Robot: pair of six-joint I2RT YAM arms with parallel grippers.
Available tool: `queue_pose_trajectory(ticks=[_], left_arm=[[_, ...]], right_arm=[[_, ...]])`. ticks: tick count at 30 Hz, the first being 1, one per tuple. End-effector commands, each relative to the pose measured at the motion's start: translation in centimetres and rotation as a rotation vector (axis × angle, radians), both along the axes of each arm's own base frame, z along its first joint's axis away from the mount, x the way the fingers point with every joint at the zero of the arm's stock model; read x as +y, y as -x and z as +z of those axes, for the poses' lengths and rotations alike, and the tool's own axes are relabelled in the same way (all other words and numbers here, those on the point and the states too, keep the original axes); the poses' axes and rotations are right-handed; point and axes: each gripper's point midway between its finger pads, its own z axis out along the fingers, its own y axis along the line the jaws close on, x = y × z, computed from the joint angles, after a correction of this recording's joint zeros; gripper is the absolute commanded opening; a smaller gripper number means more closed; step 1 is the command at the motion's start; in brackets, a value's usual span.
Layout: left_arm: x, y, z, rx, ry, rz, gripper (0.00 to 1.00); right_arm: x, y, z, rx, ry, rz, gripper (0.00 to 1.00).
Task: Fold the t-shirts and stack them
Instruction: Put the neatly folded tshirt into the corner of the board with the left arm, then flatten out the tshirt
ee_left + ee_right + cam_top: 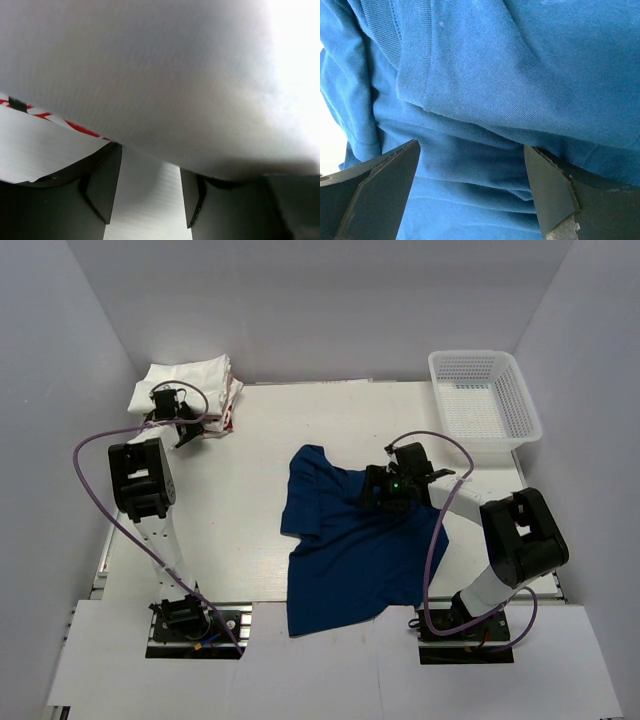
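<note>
A navy blue t-shirt [345, 545] lies crumpled in the middle of the table, its upper right part bunched. My right gripper [382, 492] is down on that bunched part; in the right wrist view its jaws stand wide apart with folds of the blue cloth [485, 100] between and under them. A stack of folded white t-shirts [190, 380], one with red print at its edge, sits at the far left corner. My left gripper [180, 415] is at the front of the stack, jaws apart, with white cloth [150, 75] and a red stripe [75, 127] close above them.
A white plastic mesh basket [485, 397] stands at the far right corner. White walls enclose the table on three sides. The cables of both arms loop over the table surface [250, 480].
</note>
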Motion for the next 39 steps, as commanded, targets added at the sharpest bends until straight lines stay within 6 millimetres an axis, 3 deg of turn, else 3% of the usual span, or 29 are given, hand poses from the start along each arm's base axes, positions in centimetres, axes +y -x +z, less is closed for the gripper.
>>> queue_pose_trajectory(ticks=[1,6,12,14,17,18,19,20,23,24,25,26,27,28,29,30,32,33,35,36,39], left_arm=[[3.6,-0.7,0.5,0.000,-0.088,0.029,0.59],[3.5,-2.2,0.3,-0.001,-0.058,-0.011,0.58],[2.7,-2.6,0.0,-0.013,-0.018,-0.033,0.58],[2.7,-2.3,1.1,-0.014,-0.018,-0.033,0.60],[0.9,-0.4,2.7,0.038,0.005,-0.063,0.81],[0.8,0.4,3.3,0.059,0.011,-0.063,1.00],[-0.8,1.9,5.1,0.087,0.046,-0.080,1.00],[-2.1,2.7,4.3,0.123,0.086,-0.100,1.00],[-5.8,5.8,7.1,0.084,0.224,-0.146,1.00],[-7.8,8.1,7.8,0.075,0.259,-0.187,1.00],[-9.4,9.0,8.1,0.070,0.279,-0.193,1.00],[-10.7,10.7,7.2,0.083,0.292,-0.220,1.00],[-11.8,11.7,7.5,0.084,0.304,-0.250,1.00],[-13.0,12.4,9.3,0.042,0.311,-0.273,1.00],[-14.1,13.2,9.5,0.042,0.317,-0.303,1.00],[-16.3,14.5,8.9,0.060,0.318,-0.355,1.00],[-18.7,16.1,9.1,0.065,0.331,-0.408,1.00],[-20.9,17.0,9.0,0.089,0.331,-0.464,1.00],[-22.6,18.4,7.6,0.129,0.309,-0.498,1.00],[-24.4,19.1,7.6,0.139,0.314,-0.537,1.00],[-25.1,21.3,4.7,0.249,0.262,-0.540,1.00]], right_arm=[[-0.7,-0.7,-0.7,0.015,0.047,-0.023,0.90],[-0.6,-1.2,-0.7,0.021,0.059,-0.028,0.90],[-0.4,-1.6,-0.7,0.012,0.060,-0.032,0.90],[-0.1,-2.0,-0.2,-0.001,0.050,-0.024,0.90],[0.1,-2.4,1.0,-0.040,0.042,-0.020,0.90],[-0.1,-2.7,1.3,-0.054,0.048,-0.032,0.90],[-0.4,-2.7,1.4,-0.058,0.059,-0.044,0.90],[-0.5,-2.8,1.7,-0.066,0.060,-0.050,0.90],[-0.7,-2.7,2.2,-0.081,0.058,-0.065,0.90],[-0.8,-2.5,2.7,-0.101,0.051,-0.066,0.90],[-0.9,-2.4,2.7,-0.103,0.041,-0.082,0.90],[-1.2,-1.7,2.2,-0.093,0.041,-0.086,0.90],[-1.1,-1.7,3.5,-0.130,0.021,-0.089,0.90],[-1.7,-0.7,2.5,-0.106,0.031,-0.097,0.90],[-1.7,-0.5,2.4,-0.111,0.026,-0.103,0.90],[-1.8,-0.6,3.7,-0.155,0.006,-0.110,0.90],[-2.7,-0.1,3.1,-0.148,0.031,-0.143,0.90],[-3.7,-0.3,3.3,-0.149,0.059,-0.199,0.90],[-5.2,-0.4,3.2,-0.149,0.129,-0.256,0.90],[-6.7,-0.3,3.1,-0.145,0.184,-0.314,0.90],[-8.9,-1.1,4.3,-0.191,0.254,-0.414,0.90]])
